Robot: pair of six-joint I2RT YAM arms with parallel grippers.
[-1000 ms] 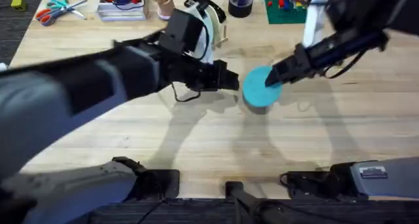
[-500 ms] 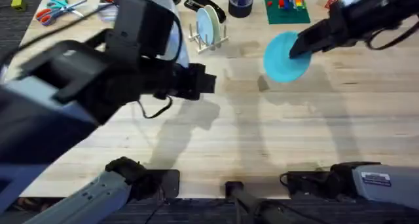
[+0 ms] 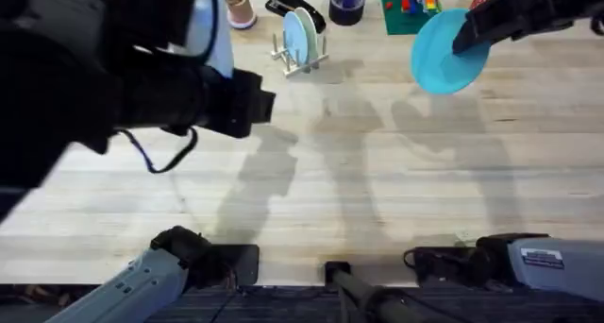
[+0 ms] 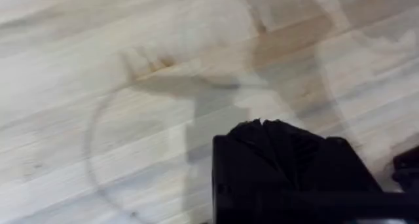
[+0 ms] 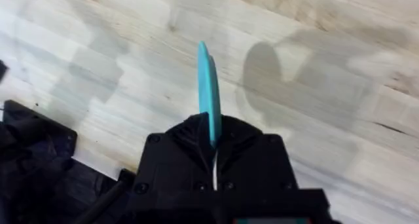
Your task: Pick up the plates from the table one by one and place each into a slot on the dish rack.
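Note:
A bright-turquoise plate (image 3: 442, 54) hangs above the back right of the table (image 3: 377, 191), with my right gripper (image 3: 469, 40) shut on its right rim. In the right wrist view the plate (image 5: 205, 80) stands edge-on, pinched in my right gripper (image 5: 213, 137). The dish rack (image 3: 300, 57) sits at the back centre, well to the left of the held plate, and a paler blue-white plate (image 3: 302, 32) stands in one slot. My left gripper (image 3: 253, 101) hovers high at the left, shut and empty, its fingertips (image 4: 262, 129) pressed together.
Along the back edge stand a tan cup (image 3: 239, 7), a black stapler (image 3: 288, 0), a dark round holder (image 3: 346, 4) and a green board with coloured bricks (image 3: 411, 9). The left arm looms large over the table's left side.
The right gripper has carried the turquoise plate up and toward the back right. The left arm has drawn back to the left and risen closer to the camera.

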